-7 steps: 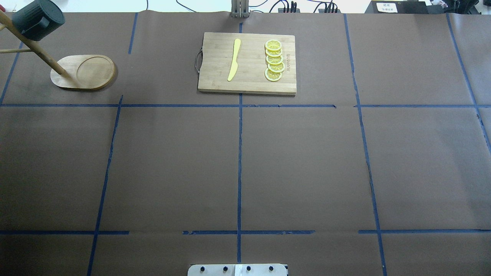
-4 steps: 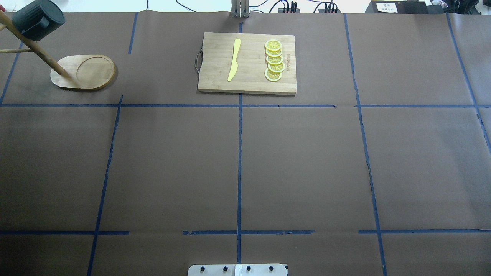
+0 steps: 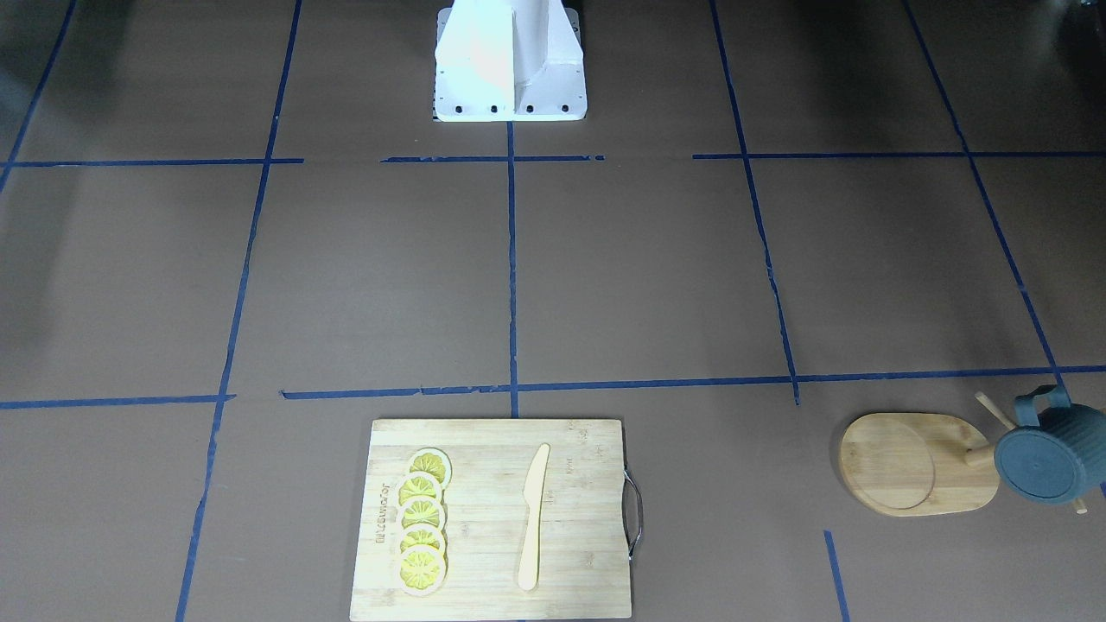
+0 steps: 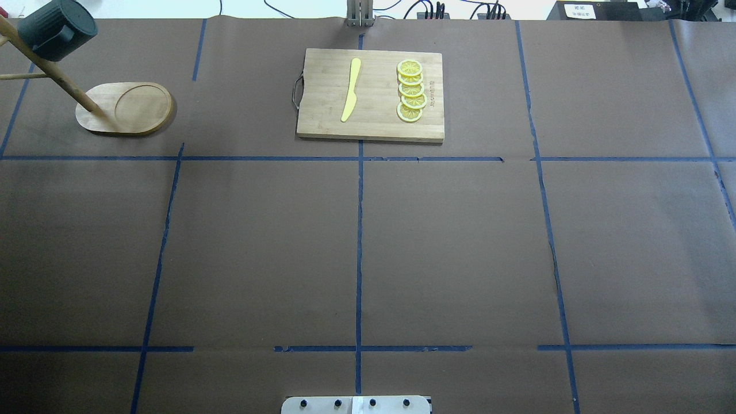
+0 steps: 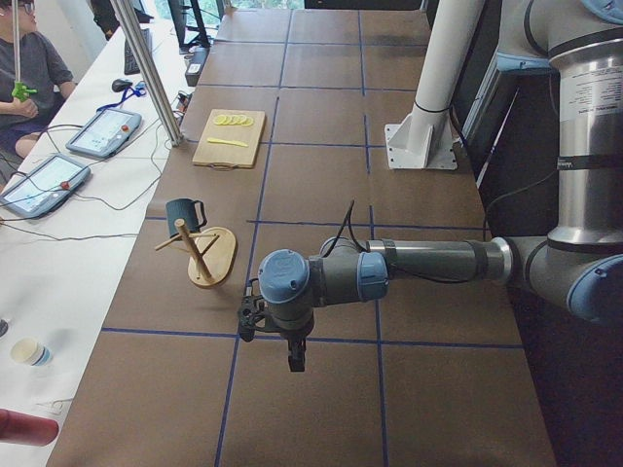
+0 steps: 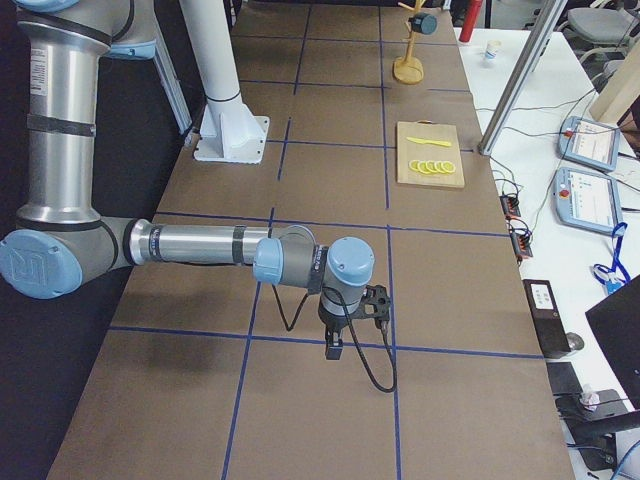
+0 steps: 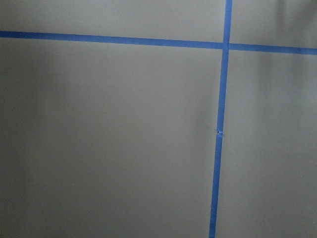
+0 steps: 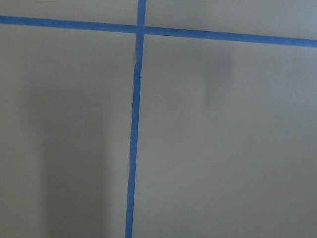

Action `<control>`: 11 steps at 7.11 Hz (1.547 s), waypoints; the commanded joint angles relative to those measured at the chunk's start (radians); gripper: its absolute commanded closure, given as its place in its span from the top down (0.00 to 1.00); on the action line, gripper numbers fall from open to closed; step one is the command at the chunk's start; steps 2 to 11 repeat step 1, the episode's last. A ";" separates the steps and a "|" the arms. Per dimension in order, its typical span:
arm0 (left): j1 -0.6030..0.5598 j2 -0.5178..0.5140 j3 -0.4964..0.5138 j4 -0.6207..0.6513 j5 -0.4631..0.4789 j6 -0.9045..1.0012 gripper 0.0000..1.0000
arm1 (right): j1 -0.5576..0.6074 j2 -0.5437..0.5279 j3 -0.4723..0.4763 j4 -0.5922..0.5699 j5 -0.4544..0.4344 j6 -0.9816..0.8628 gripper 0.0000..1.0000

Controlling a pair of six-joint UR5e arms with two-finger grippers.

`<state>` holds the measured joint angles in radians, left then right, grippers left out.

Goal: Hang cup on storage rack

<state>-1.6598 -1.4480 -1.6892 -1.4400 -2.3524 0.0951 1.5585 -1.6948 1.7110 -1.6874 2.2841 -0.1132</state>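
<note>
Cup (image 3: 1050, 456) position: hung by its handle on a peg of the rack (image 3: 903, 462), tilted, flat bottom turned toward the operators' edge, body clear of the counter (image 4: 460, 241). The rack stands at the far-left corner of the counter, with its oval base flat on the surface.

My left claw (image 5: 295, 360) points down above the left end of the counter, well apart from the rack. It shows only in a side view, so I cannot tell whether its fingers are spread or pressed together. My right claw (image 6: 335, 348) points down above the right end. This too is a side view only, and I cannot tell its state.

Both my wrist cameras show only brown surface crossed by blue tape lines (image 7: 220, 129).

A cutting board (image 4: 371, 123) lies at the middle of the far edge. It carries two items, a yellow knife (image 4: 351, 89) and a row of overlapping lemon slices (image 4: 411, 92).
</note>
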 commanded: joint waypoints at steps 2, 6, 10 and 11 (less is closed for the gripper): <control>0.002 0.011 -0.001 -0.002 -0.002 0.000 1.00 | 0.000 0.000 0.001 0.000 0.000 0.000 1.00; 0.002 0.011 -0.001 -0.002 -0.002 0.000 1.00 | 0.000 0.000 0.001 0.000 0.000 0.000 1.00; 0.002 0.011 -0.001 -0.002 -0.002 0.000 1.00 | 0.000 0.000 0.001 0.000 0.000 0.000 1.00; 0.002 0.011 -0.001 -0.002 -0.002 0.000 1.00 | 0.000 0.000 0.001 0.000 0.000 0.000 1.00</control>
